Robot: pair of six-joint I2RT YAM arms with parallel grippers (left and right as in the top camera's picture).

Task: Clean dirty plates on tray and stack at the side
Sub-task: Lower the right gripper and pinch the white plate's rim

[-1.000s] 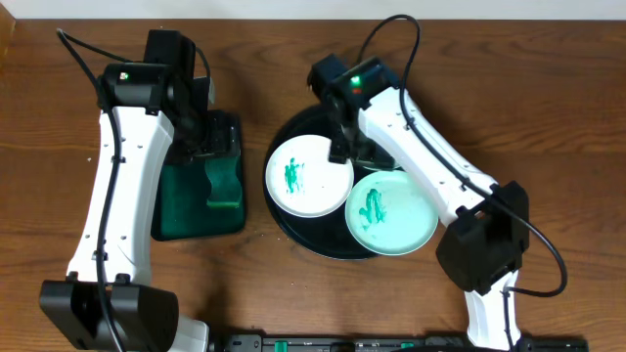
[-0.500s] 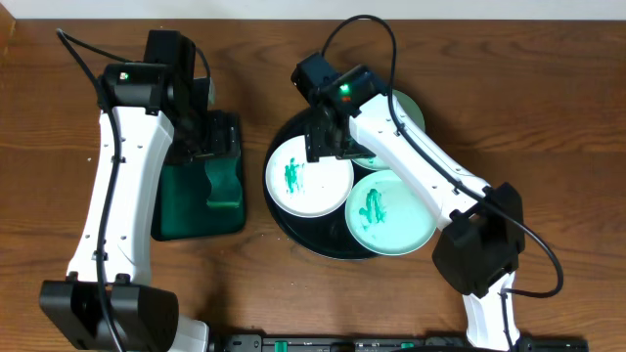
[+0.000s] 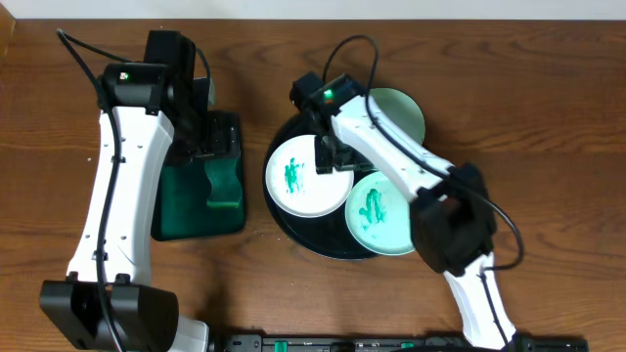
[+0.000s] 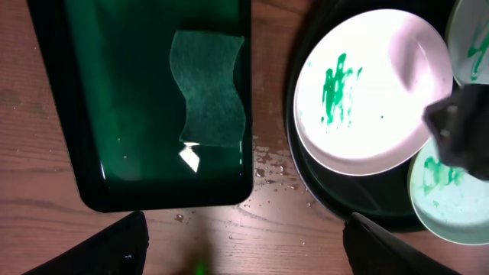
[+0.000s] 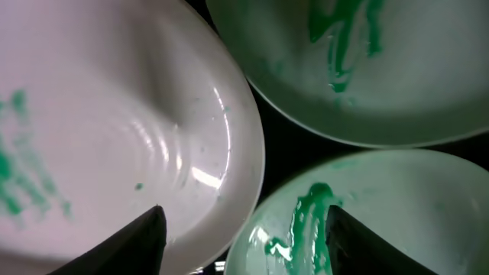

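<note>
I take the step in hand to be a grasp on the white plate (image 3: 303,184), which lies on the left part of the black tray (image 3: 311,246) with its green smear on the left half. My right fingers (image 3: 331,156) hang over its right rim, apart and holding nothing: in the wrist view one tip sits over the white bowl and the other over the near mint plate (image 3: 377,220). The rim and a dark strip of tray show between them. To do this well I should shift so the outer tip comes down into that dark strip rather than onto the mint plate, whose edge lies just beside the white one; whether the two touch I cannot tell. The far mint plate (image 3: 401,112) also crowds the gap, so the descent should be straight and slow. The inner tip belongs on the clean slope of the bowl, clear of the paint, because a glossy plate will likely slip under a shallow pinch. I would close only once the rim is deep between the tips, then lift level. My left fingers (image 3: 201,147) are spread wide and empty above the green tray (image 4: 153,176), where the cloth (image 4: 210,88) lies in water, ready for wiping. No plate stands on the bare worktop (image 3: 548,117) yet.
</note>
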